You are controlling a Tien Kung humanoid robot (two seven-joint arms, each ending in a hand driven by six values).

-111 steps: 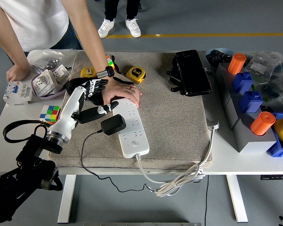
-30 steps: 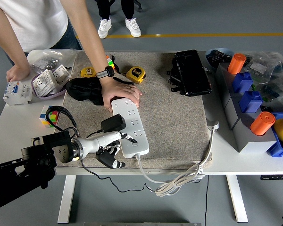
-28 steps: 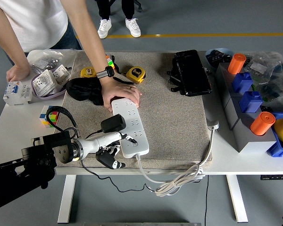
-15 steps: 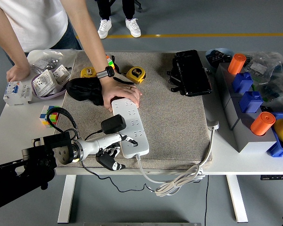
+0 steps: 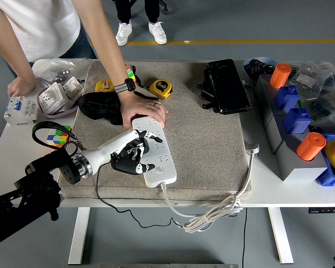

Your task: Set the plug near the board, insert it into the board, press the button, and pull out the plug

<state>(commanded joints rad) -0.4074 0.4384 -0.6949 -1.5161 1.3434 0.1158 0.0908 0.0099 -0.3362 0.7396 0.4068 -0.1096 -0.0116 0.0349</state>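
A white power strip [image 5: 159,153] lies on the grey mat [image 5: 206,145], its cord running off the near end. A person's hand [image 5: 148,111] presses down on the strip's far end. My left hand [image 5: 133,155] sits at the strip's left edge, white fingers curled over the black plug [image 5: 124,163], which is mostly hidden beneath them. The plug's black cable [image 5: 100,192] trails down off the mat's near edge. Whether the plug's pins sit in a socket cannot be seen. The right arm is out of view.
Two yellow tape measures [image 5: 161,87] and a black pouch [image 5: 97,106] lie behind the strip. A black case [image 5: 226,86] sits at the back centre. A colour cube [image 5: 58,137] is on the left, and grey blocks with blue and orange parts [image 5: 293,131] on the right.
My left hand has moved down and across onto the plug at the strip's left side and curled over it. The person's hand has stayed on the strip.
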